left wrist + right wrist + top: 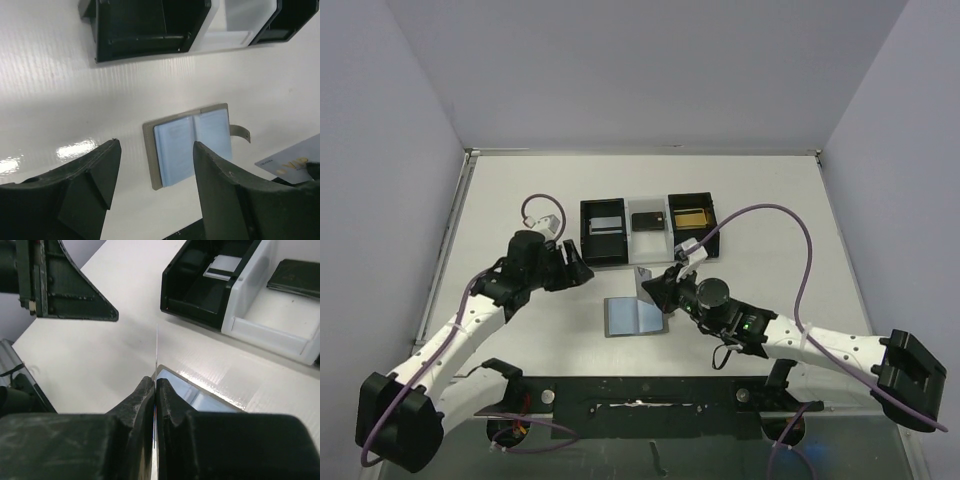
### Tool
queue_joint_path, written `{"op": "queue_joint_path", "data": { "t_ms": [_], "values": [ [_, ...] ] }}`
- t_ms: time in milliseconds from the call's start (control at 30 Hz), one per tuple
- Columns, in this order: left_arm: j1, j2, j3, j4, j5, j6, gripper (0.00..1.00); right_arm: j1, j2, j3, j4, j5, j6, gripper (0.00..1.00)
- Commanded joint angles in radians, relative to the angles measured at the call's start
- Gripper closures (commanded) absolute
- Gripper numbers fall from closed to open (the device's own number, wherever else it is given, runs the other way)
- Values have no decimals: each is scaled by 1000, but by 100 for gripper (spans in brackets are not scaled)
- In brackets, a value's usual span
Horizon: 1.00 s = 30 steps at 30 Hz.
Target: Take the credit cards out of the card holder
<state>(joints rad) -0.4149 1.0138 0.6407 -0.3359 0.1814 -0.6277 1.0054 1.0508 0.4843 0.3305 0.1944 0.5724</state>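
The grey card holder (636, 316) lies open on the table with its two grey-blue pocket panels facing up. It also shows in the left wrist view (192, 145) and the right wrist view (210, 397). My right gripper (658, 287) is shut on a pale credit card (644, 283) and holds it upright just above the holder's far edge. The card shows edge-on in the right wrist view (157, 345) and flat in the left wrist view (292, 162). My left gripper (576, 268) is open and empty, left of the holder and above the table.
A three-compartment tray (622, 262) stands behind the holder. Its left black bin (603, 232) holds a pale card, its white middle bin (648, 222) holds a dark flat item, and its right black bin (690, 216) holds a gold item. A black rail (640, 400) runs along the near edge.
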Motion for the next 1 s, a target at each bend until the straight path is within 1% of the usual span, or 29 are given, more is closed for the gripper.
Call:
{"op": "queue_joint_path", "data": {
  "t_ms": [0,100,167,300,367,467,533,633,733,867,967],
  "values": [
    [36,-79,105,-83,-89,122,41,74,-41,-3,118,183,-212,100],
    [52,-138,119,-99,-197,169,31,100,-48,10,100,238,-303,100],
    [72,-166,128,-104,-241,198,25,105,-53,30,56,266,-347,100],
    [141,-181,138,-115,-289,259,20,107,-70,54,18,296,-431,100],
    [199,-176,125,-106,-306,281,18,103,-76,69,-6,331,-453,100],
    [294,-173,102,-92,-276,291,18,84,-73,102,-56,362,-474,100],
    [317,-177,99,-85,-264,284,18,45,-67,131,-100,327,-458,100],
    [317,-189,88,-71,-266,272,18,-65,-62,167,-149,223,-411,100],
    [317,-203,83,-69,-272,263,18,-127,-55,185,-122,135,-415,100],
    [317,-200,82,-75,-269,251,18,-156,-7,230,-83,61,-489,100],
    [318,-198,83,-77,-287,250,18,-160,66,315,-117,-6,-578,100]
  ]
}}
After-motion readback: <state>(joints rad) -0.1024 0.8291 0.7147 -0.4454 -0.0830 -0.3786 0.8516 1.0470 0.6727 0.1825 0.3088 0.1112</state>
